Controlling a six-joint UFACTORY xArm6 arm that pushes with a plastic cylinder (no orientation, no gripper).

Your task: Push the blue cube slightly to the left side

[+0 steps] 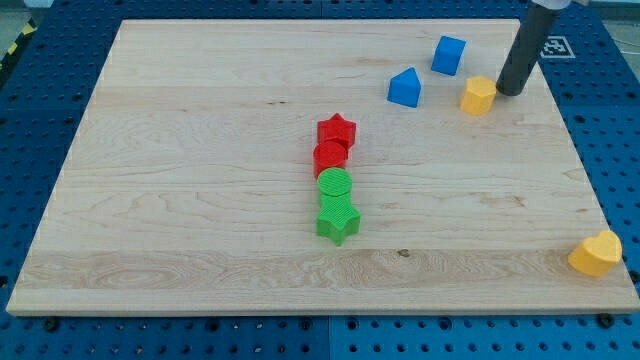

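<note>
The blue cube [449, 54] sits near the view's top right on the wooden board [200, 150]. My tip [510, 92] is down on the board to the right of the cube and a little lower. It stands just right of a yellow hexagonal block [479, 95], close to it or touching. A blue house-shaped block [405, 88] lies to the lower left of the cube.
A column stands at the board's middle: a red star [337, 130], a red cylinder [330, 156], a green cylinder [335, 184] and a green star [339, 221]. A yellow heart [596, 253] lies at the bottom right corner. A blue pegboard surrounds the board.
</note>
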